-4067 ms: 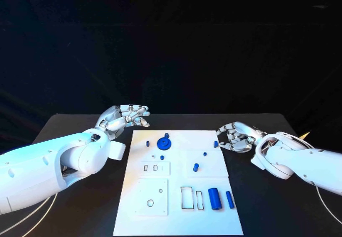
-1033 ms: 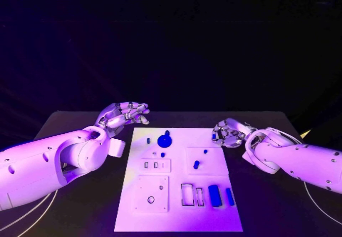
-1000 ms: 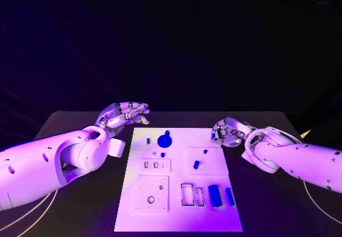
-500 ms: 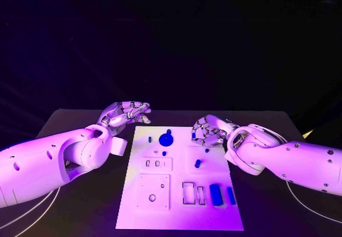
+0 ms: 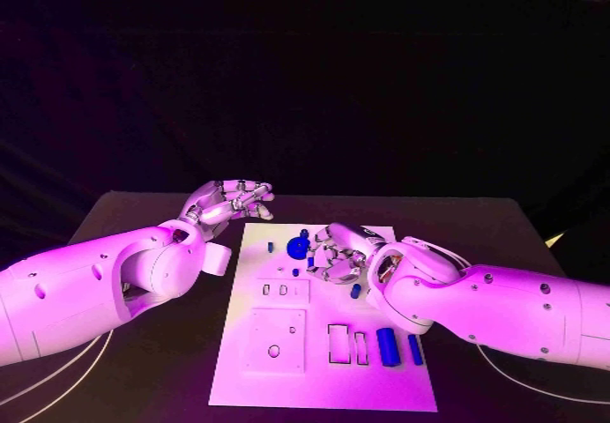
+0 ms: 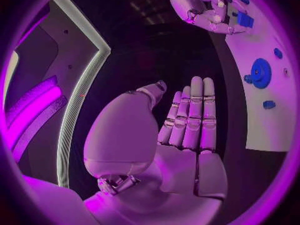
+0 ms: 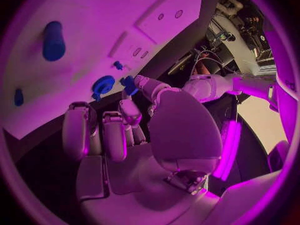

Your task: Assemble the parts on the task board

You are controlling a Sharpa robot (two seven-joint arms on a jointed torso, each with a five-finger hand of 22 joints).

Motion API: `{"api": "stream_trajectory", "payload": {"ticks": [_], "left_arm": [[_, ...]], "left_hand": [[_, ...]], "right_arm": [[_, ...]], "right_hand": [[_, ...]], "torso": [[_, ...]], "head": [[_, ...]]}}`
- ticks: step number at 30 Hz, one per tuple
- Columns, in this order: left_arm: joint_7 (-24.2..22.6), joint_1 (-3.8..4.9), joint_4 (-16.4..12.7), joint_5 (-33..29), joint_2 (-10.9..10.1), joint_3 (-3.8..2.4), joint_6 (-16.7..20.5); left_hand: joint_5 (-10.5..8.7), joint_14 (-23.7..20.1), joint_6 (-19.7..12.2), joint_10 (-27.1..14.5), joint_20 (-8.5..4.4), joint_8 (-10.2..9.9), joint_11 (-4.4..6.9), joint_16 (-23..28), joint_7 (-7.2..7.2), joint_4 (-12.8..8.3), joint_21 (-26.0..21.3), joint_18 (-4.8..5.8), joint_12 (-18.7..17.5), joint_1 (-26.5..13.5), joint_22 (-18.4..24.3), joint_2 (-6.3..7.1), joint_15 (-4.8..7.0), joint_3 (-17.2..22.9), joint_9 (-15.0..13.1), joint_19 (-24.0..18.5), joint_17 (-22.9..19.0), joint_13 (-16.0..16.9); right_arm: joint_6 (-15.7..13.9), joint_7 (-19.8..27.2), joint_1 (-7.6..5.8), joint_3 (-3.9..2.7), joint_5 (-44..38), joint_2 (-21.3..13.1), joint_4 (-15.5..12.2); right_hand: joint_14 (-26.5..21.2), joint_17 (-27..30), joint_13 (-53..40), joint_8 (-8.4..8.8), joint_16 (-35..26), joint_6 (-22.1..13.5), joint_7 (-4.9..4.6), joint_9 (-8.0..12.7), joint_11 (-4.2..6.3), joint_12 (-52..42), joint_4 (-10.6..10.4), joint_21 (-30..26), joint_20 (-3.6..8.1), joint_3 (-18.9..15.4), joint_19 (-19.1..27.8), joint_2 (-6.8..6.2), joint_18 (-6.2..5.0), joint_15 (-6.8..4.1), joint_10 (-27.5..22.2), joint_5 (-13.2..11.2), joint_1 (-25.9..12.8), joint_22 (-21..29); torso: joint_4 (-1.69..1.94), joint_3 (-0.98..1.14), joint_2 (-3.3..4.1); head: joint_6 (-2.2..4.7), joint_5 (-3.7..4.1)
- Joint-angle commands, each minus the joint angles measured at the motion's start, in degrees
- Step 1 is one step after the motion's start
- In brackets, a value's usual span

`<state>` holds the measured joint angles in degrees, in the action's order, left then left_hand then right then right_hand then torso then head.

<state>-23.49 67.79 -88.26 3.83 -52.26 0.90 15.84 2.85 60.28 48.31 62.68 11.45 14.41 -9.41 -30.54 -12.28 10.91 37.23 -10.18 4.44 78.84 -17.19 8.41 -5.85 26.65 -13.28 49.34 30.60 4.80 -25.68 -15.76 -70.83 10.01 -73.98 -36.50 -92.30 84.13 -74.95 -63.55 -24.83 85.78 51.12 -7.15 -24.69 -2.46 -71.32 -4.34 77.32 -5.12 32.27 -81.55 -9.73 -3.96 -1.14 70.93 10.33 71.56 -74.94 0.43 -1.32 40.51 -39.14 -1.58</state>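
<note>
My right robot hand pinches a small blue part, I think, over the board beside the blue disc; a loose pinch could drop it. Left robot hand hangs empty, fingers apart, off the board's corner.

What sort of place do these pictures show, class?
Probably a robotics lab or demo booth: a black table against dark drapes, a white task board with blue parts, and coloured light throughout.
</note>
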Motion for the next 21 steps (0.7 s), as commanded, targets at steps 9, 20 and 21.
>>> {"api": "stream_trajectory", "payload": {"ticks": [9,20,21], "left_arm": [[-0.2,-0.05,0.4,0.7,0.4,0.01,-0.9],[-0.3,-0.18,0.7,0.5,0.8,0.09,-1.2],[-0.2,-0.18,0.7,0.5,0.8,0.1,-1.2]], "left_hand": [[0.17,0.2,0.5,0.4,-0.12,0.4,0.42,-0.1,-0.62,-0.1,0.3,-0.31,0.4,-0.4,-0.1,-0.21,0.59,-0.1,-0.2,-0.1,0.2,0.1],[0.17,0.2,0.5,0.4,-0.14,0.4,0.43,-0.1,-0.64,-0.1,0.3,-0.3,0.5,-0.5,-0.1,-0.18,0.61,-0.1,-0.2,0.0,0.2,0.2],[0.17,0.2,0.5,0.4,-0.14,0.4,0.43,-0.1,-0.64,-0.1,0.3,-0.3,0.5,-0.5,-0.1,-0.18,0.61,-0.1,-0.2,0.0,0.2,0.2]], "right_arm": [[2.5,-2.9,2.25,0.18,-4.1,3.9,2.0],[3.2,-3.4,3.19,0.29,-5.8,6.4,3.9],[3.2,-3.4,3.23,0.3,-5.9,6.5,4.1]], "right_hand": [[3.8,-5.9,0.0,-0.5,-0.2,-0.3,0.06,-1.2,0.0,0.4,-0.1,-0.4,0.41,0.1,0.2,0.04,0.49,-0.37,0.1,0.5,-0.4,-4.5],[3.8,-5.9,0.0,-0.59,-0.1,-0.5,0.03,-1.2,-0.03,0.4,-0.1,-0.4,0.4,-0.1,0.2,-0.28,0.49,-0.35,0.1,0.4,-0.6,-4.5],[3.8,-5.9,-0.1,-0.62,-0.1,-0.5,0.01,-1.2,-0.04,0.4,-0.1,-0.5,0.4,-0.1,0.2,-0.33,0.49,-0.35,0.1,0.4,-0.7,-4.5]], "torso": [[0.01,-0.01,0.06],[0.1,0.0,0.04],[0.1,0.0,0.04]], "head": [[-0.22,-0.28],[-0.8,-0.47],[-0.8,-0.47]]}}
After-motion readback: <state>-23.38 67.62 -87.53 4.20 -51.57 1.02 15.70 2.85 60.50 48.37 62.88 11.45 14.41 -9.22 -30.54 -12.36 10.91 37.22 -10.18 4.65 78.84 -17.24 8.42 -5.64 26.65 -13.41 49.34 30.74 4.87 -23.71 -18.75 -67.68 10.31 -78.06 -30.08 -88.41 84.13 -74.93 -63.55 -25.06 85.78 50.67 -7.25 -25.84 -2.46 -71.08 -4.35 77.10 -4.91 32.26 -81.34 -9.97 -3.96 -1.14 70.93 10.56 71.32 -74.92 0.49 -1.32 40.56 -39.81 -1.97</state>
